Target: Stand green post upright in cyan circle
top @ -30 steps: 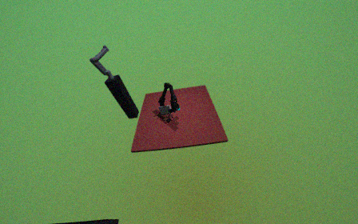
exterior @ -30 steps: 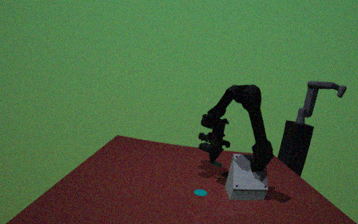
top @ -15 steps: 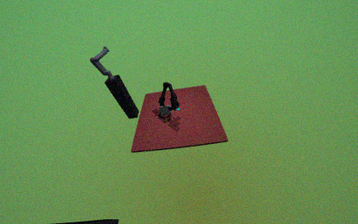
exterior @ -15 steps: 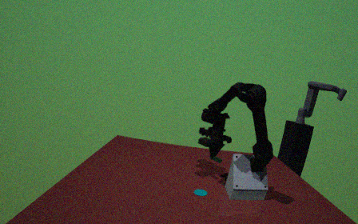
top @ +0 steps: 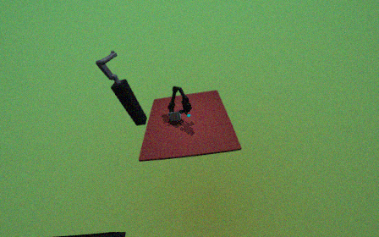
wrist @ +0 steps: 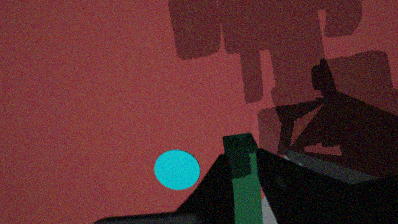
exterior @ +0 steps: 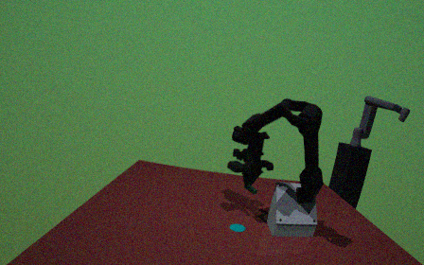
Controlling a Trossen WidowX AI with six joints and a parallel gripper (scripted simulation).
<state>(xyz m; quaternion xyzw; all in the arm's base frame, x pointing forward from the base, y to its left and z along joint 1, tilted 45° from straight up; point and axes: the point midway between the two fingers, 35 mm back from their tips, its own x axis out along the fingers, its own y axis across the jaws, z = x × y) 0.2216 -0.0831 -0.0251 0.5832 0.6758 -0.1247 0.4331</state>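
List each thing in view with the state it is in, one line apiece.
Gripper: shut on the green post, raised above the red table top.
Green post: held between the fingers, off the table, not yet standing upright.
Cyan circle: on the red table top, uncovered, no post standing in it.

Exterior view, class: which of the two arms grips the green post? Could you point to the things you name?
The black arm (top: 184,96) (exterior: 311,151), on the pale base (top: 174,117) (exterior: 295,230): its gripper (top: 186,113) (exterior: 250,186) (wrist: 240,158) holds the green post (exterior: 252,190) (wrist: 247,200). The grey arm (top: 106,70) (exterior: 368,118) stands on a black block (top: 128,101) (exterior: 351,166).
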